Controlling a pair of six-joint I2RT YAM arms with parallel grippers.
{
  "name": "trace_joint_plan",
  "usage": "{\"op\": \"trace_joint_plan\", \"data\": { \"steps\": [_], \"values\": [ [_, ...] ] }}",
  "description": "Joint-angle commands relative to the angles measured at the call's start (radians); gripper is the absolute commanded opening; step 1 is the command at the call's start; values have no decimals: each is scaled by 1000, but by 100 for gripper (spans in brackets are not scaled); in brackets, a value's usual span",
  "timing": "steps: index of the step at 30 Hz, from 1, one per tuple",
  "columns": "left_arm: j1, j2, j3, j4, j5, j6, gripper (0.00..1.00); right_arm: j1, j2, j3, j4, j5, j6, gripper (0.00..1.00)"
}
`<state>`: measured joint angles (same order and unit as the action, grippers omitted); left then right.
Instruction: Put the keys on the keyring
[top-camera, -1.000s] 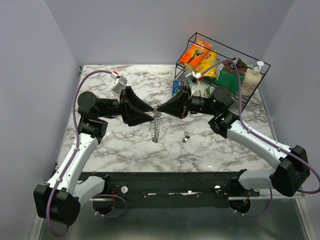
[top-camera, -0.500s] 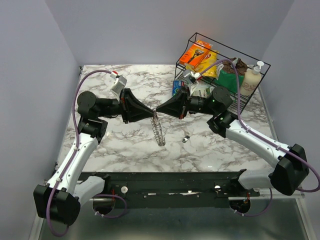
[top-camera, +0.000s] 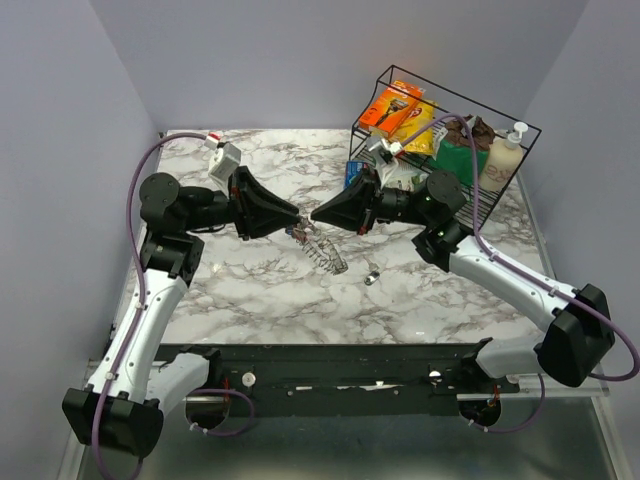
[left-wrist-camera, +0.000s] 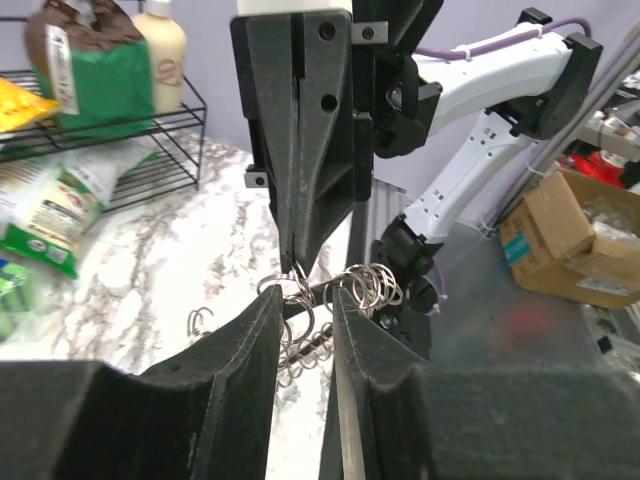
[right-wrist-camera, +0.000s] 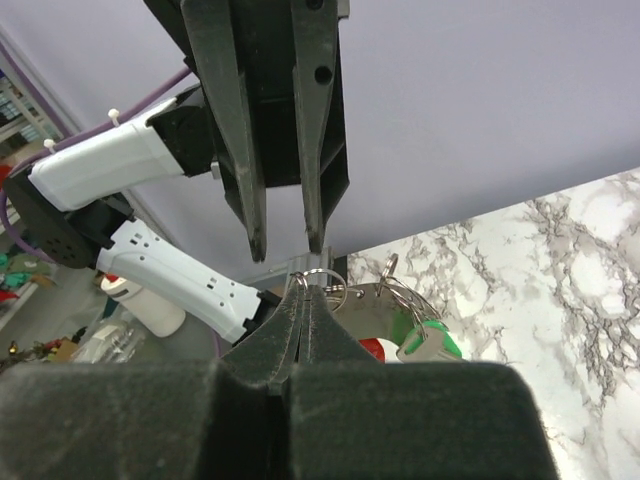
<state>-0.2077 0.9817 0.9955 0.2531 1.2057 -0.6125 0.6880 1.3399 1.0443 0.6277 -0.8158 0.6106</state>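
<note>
Hands meet tip to tip above the table (top-camera: 250, 290). Your right hand (top-camera: 313, 217) is pressed together, pinching the keyring (top-camera: 322, 248) at its top, with its keys (top-camera: 335, 263) trailing down and rightward. Your left hand (top-camera: 298, 221) stands slightly spread just beside that ring. 1 loose key (top-camera: 371, 277) lies on the table nearby.

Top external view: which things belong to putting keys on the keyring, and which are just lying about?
In the job: keyring, pinched by the right gripper; left gripper beside it; small silver piece on the table, probably a key.
Lying about: wire rack; orange packet; green bag; lotion bottle.
</note>
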Motion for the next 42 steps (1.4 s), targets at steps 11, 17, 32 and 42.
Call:
{"op": "trace_joint_plan", "data": {
  "steps": [11, 17, 32, 42],
  "values": [
    [44, 87, 112, 54, 89, -52, 22, 4, 53, 89, 46, -232, -25, 1],
    [36, 118, 132, 31, 100, -43, 2, 4, 45, 103, -23, -204, -60, 1],
    [36, 61, 104, -362, -46, 255, 0, 4, 96, 66, -145, -28, -107, 1],
    [36, 41, -1, -187, 100, 134, 21, 4, 107, 28, -29, -91, -68, 1]
  ]
}}
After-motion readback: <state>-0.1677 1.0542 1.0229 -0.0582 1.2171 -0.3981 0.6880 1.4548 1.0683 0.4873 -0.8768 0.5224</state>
